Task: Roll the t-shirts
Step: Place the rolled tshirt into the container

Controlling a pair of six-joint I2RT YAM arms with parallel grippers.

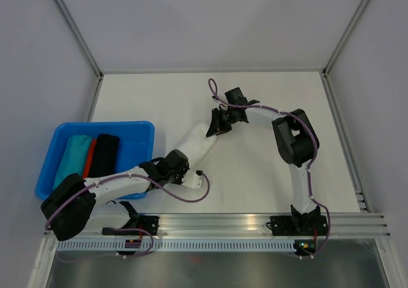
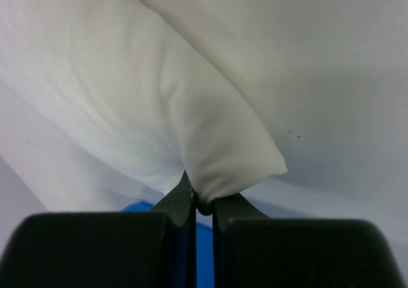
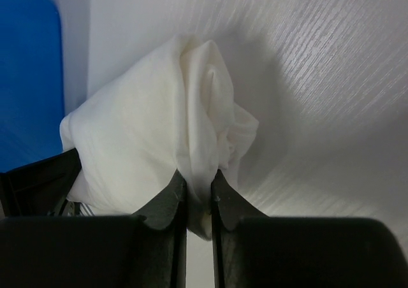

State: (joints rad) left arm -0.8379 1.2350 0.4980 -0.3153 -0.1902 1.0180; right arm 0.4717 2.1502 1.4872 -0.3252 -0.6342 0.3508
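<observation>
A white t-shirt (image 1: 198, 141), rolled into a long bundle, lies slanted on the white table between my two grippers. My left gripper (image 1: 181, 157) is shut on its near-left end; in the left wrist view the jaws (image 2: 203, 199) pinch a fold of the white cloth (image 2: 210, 129). At the far-right end my right gripper (image 1: 215, 127) is shut too, with bunched white cloth (image 3: 159, 129) squeezed between its jaws (image 3: 198, 183). Teal (image 1: 73, 157), red (image 1: 90, 158) and black (image 1: 106, 153) t-shirt rolls lie side by side in the blue bin.
The blue bin (image 1: 105, 125) stands at the left of the table, close to my left arm; its blue wall (image 3: 29, 65) fills the left of the right wrist view. Grey walls close the table at the back and both sides. A metal rail (image 1: 255, 221) runs along the near edge.
</observation>
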